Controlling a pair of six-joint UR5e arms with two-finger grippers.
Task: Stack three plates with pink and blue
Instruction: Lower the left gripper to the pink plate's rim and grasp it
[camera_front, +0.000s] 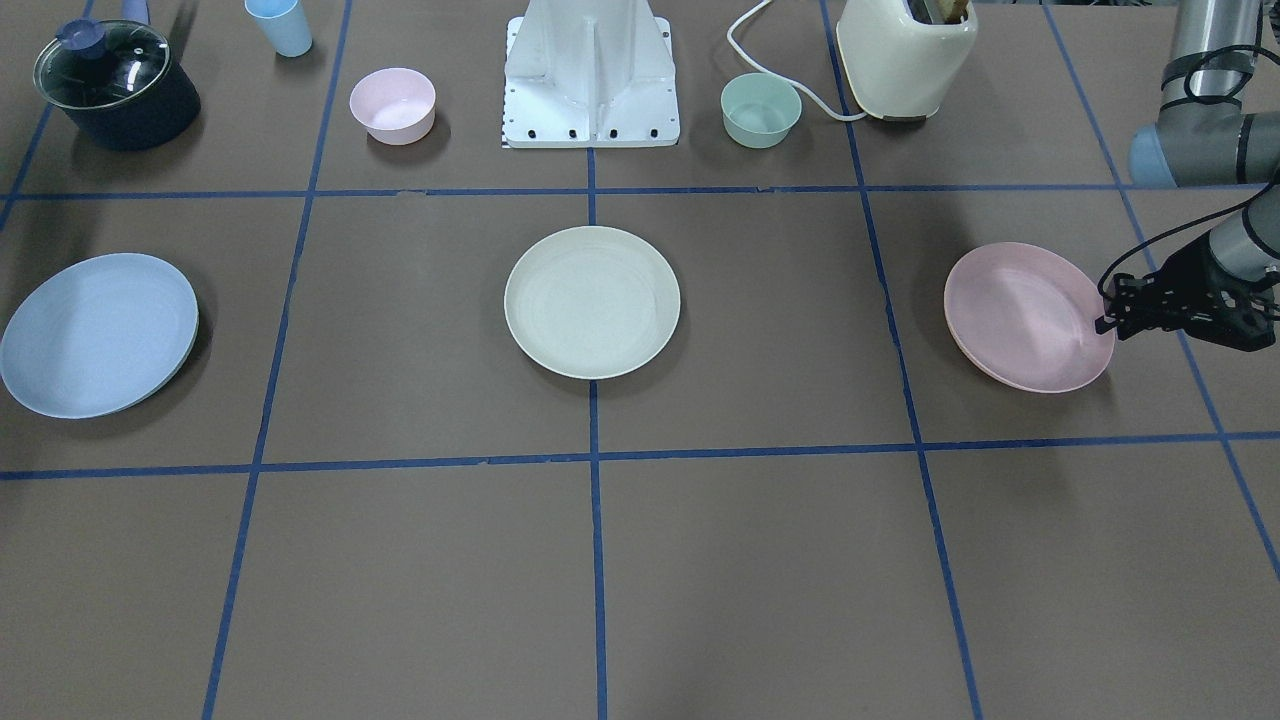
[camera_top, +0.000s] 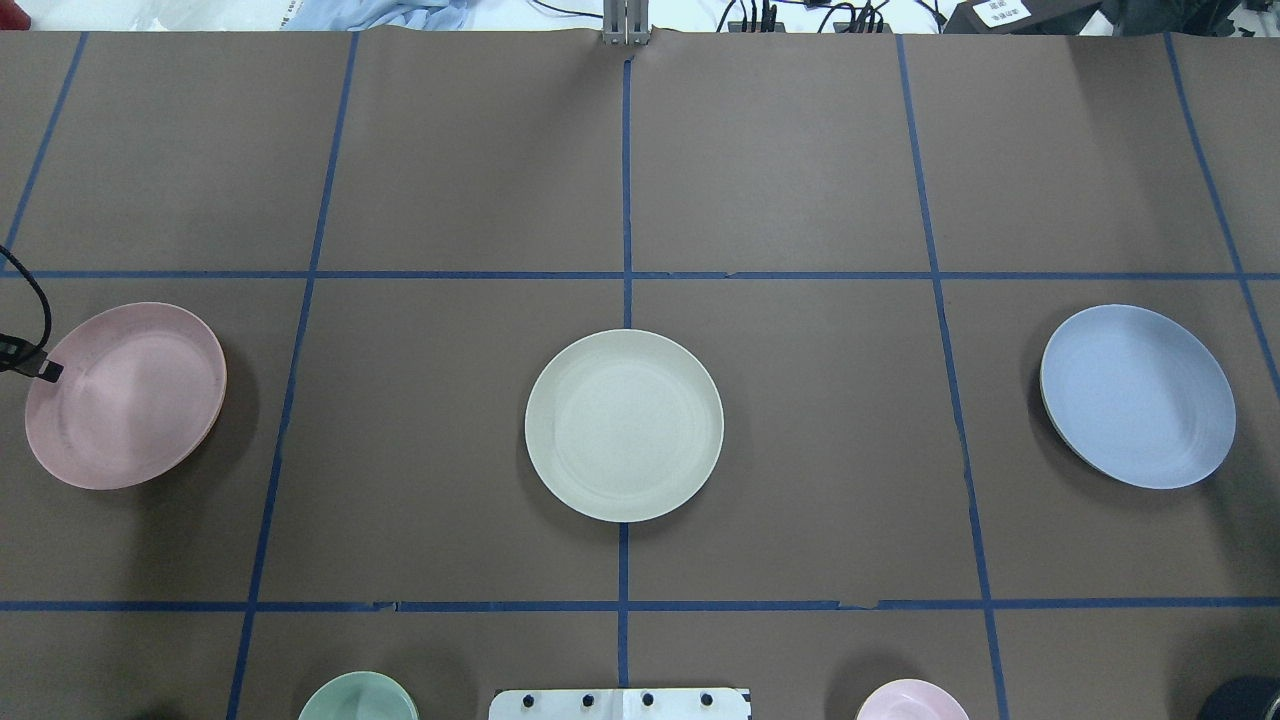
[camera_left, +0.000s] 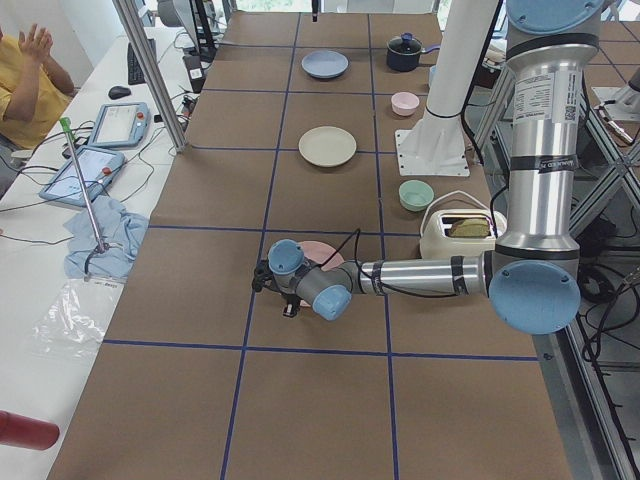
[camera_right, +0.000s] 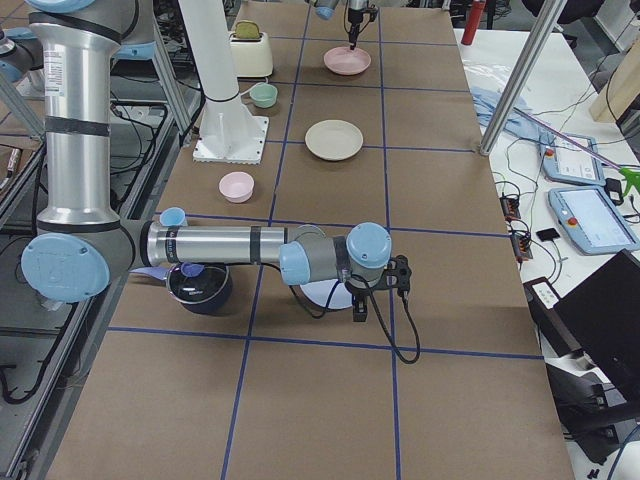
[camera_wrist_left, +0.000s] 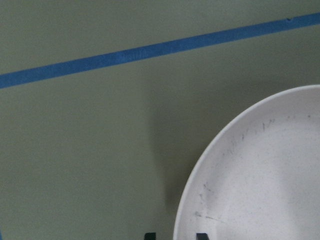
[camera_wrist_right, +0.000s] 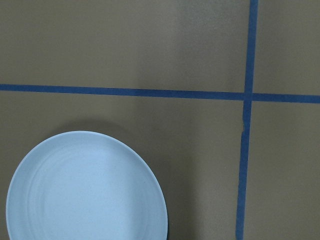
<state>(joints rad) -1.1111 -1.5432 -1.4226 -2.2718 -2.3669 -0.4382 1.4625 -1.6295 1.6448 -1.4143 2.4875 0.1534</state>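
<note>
Left end effector (camera_front: 1103, 325) straddles the pink plate (camera_front: 1025, 315) rim — plate seemingly level.

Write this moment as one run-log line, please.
stage: nothing stacked | left gripper: open, astride pink plate rim | right gripper: near blue plate, jaws unclear | cream plate: centre, alone

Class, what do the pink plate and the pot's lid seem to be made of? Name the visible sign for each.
Pink plate: likely matte plastic; soft, dull sheen, no sharp glints. Pot lid: probably glass; see-through, with bright reflections.
</note>
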